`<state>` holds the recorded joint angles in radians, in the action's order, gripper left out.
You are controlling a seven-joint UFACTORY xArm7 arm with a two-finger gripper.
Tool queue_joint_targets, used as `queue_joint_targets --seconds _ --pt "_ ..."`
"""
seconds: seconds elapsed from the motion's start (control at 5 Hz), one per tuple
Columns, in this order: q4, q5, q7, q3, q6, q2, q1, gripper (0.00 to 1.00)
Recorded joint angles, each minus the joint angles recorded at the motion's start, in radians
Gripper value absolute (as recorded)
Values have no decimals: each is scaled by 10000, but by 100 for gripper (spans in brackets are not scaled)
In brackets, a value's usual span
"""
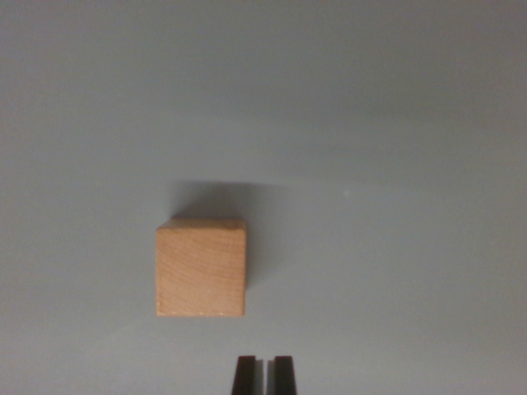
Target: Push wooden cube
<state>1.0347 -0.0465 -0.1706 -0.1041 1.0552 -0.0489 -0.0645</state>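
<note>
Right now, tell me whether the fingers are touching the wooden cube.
Apart. In the wrist view a strip of bare grey surface shows between the cube and the finger tips of the gripper, which sit nearly closed at the bottom edge.

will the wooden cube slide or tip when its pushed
The wooden cube looks rigid and about as wide as tall, resting flat, so it will likely slide, not tip. The gripper sits right of its centre in the wrist view, so it may twist. The surface looks smooth.
</note>
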Motion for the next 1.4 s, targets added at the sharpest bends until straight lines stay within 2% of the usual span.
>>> queue_joint_targets --seconds 0.2,0.4,0.6,0.8,1.0,1.2,1.4 --pt "-436 -55 -190 -64 -469 -41 -59 0" --pt "-436 -55 -190 -64 -469 -41 -59 0" --pt "-865 -109 -377 -127 -930 -82 -117 0" --pt "-865 -109 -377 -127 -930 -82 -117 0" --pt "-1281 -162 -559 -188 -1377 -121 -173 0" --pt "-1281 -162 -559 -188 -1377 -121 -173 0" --pt "-1682 -213 -734 -246 -1808 -159 -227 0"
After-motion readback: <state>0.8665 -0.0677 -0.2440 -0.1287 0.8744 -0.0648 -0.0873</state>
